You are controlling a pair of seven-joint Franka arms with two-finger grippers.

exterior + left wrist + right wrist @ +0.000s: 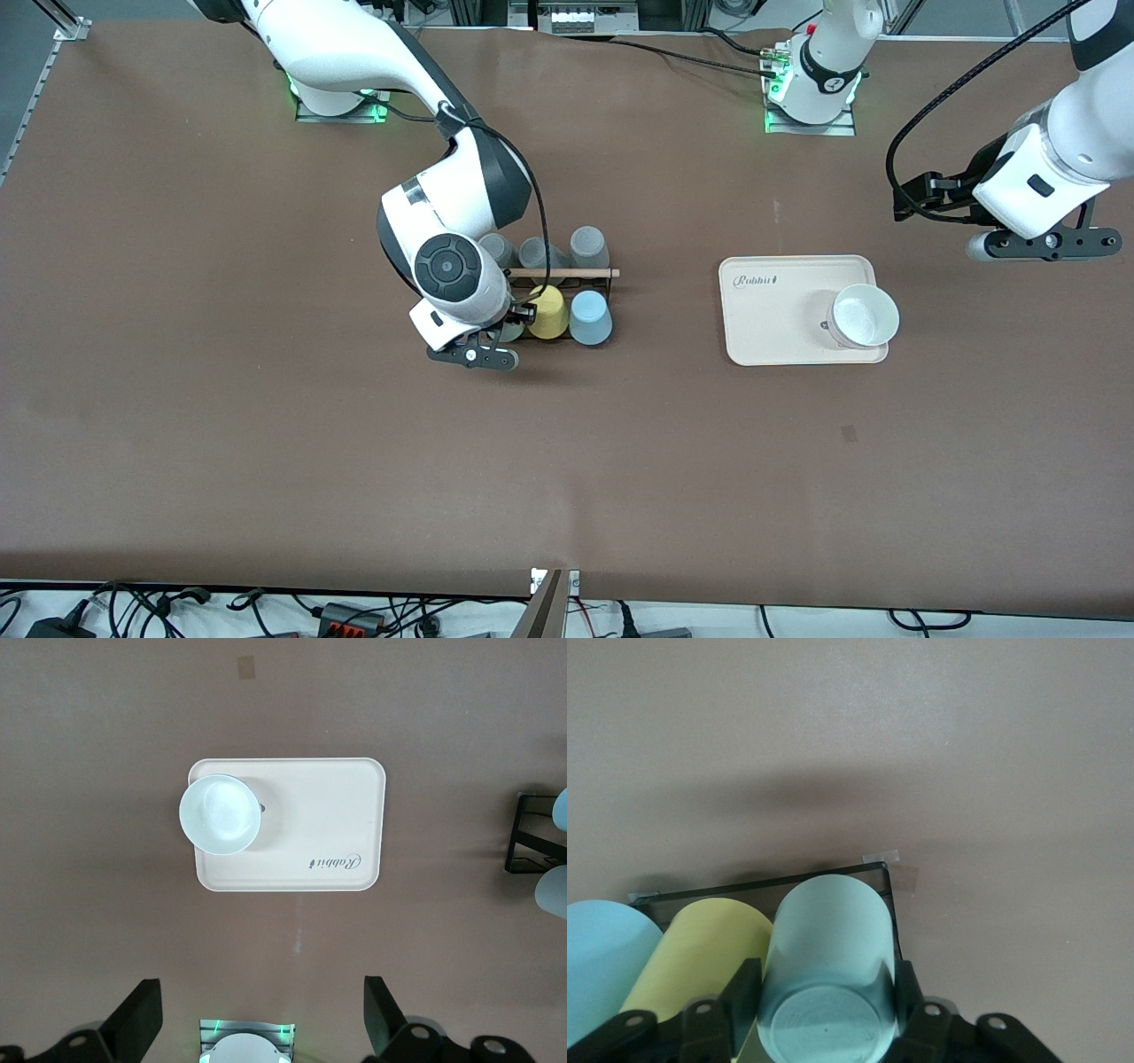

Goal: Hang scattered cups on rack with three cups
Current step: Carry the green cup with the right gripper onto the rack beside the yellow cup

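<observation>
The black wire rack (611,285) with its wooden dowel (567,273) stands mid-table. Three grey cups (534,252) sit on its side farther from the front camera. On the nearer side sit a yellow cup (548,312) and the light blue cup (590,317). My right gripper (485,353) is at the rack's end toward the right arm. It is opening around the mint green cup (828,939), which lies on the rack (788,875) beside the yellow cup (700,948). My left gripper (1045,244) is open and empty, raised above the table at the left arm's end.
A cream tray (771,310) holding a white bowl (864,316) lies between the rack and the left arm's end. It also shows in the left wrist view (337,815), with the rack's end (532,837) at the edge.
</observation>
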